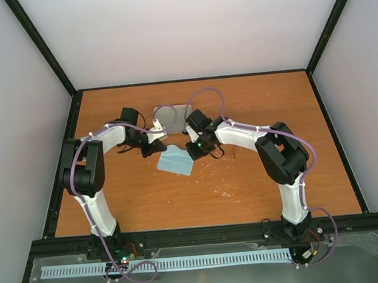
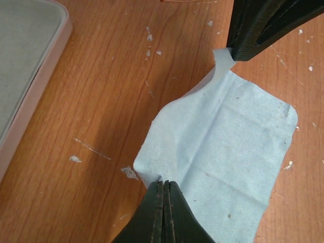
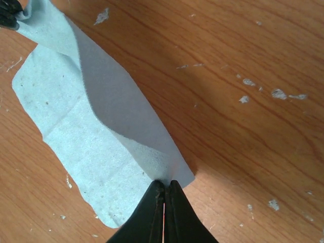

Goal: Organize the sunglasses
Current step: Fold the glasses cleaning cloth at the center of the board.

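Note:
The light blue cloth [image 1: 176, 163] lies on the wooden table just in front of the pale pink-grey case [image 1: 173, 118]. My left gripper [image 1: 160, 147] is shut on the cloth's back left corner; the left wrist view shows its jaws [image 2: 163, 183] pinching the cloth [image 2: 228, 136]. My right gripper [image 1: 191, 152] is shut on the back right corner, as the right wrist view [image 3: 164, 185] shows, with that edge of the cloth [image 3: 66, 116] lifted and folded over. The sunglasses are not in view.
The case [image 2: 25, 76] is at the left edge of the left wrist view, close to the cloth. The right gripper's fingers [image 2: 253, 30] show at the top right there. Black frame rails border the table [image 1: 247, 189].

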Tool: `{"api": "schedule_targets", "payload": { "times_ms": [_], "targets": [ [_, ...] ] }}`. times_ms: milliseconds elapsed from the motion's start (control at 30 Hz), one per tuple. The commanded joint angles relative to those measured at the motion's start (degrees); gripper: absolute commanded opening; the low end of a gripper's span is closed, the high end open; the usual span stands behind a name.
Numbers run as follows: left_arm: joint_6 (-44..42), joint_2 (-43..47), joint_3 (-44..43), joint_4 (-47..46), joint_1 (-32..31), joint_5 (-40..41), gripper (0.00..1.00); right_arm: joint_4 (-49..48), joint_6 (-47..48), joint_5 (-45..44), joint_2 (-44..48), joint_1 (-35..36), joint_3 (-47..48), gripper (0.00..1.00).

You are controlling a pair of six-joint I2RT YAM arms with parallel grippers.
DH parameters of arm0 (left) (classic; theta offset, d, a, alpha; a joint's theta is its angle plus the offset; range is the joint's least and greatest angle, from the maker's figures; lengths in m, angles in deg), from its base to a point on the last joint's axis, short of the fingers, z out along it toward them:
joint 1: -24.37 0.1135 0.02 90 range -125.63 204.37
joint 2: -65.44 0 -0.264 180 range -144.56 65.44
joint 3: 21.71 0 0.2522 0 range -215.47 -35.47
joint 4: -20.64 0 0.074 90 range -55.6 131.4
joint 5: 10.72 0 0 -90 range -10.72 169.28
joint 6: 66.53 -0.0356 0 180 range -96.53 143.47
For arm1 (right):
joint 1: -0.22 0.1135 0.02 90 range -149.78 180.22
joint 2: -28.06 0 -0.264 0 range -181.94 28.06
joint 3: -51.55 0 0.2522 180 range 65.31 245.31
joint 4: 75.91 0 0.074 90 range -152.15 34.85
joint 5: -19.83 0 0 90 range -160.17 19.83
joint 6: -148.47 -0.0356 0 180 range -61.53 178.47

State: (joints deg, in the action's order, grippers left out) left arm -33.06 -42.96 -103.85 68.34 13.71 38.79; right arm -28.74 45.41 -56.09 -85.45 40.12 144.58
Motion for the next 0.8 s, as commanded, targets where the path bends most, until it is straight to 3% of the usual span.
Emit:
{"api": "schedule_targets", "payload": {
  "times_ms": [0,767],
  "targets": [
    [-1.71,2.17,1.17,0.97,0.63,-1.61,0.01,-0.78,0.58,2.17,2.25,0.39,-0.93,0.03],
    [-5.43,6.35,6.45,4.53,1.25,-1.40,0.01,-0.98,0.79,6.26,3.40,2.32,-5.65,0.03]
  ]
}}
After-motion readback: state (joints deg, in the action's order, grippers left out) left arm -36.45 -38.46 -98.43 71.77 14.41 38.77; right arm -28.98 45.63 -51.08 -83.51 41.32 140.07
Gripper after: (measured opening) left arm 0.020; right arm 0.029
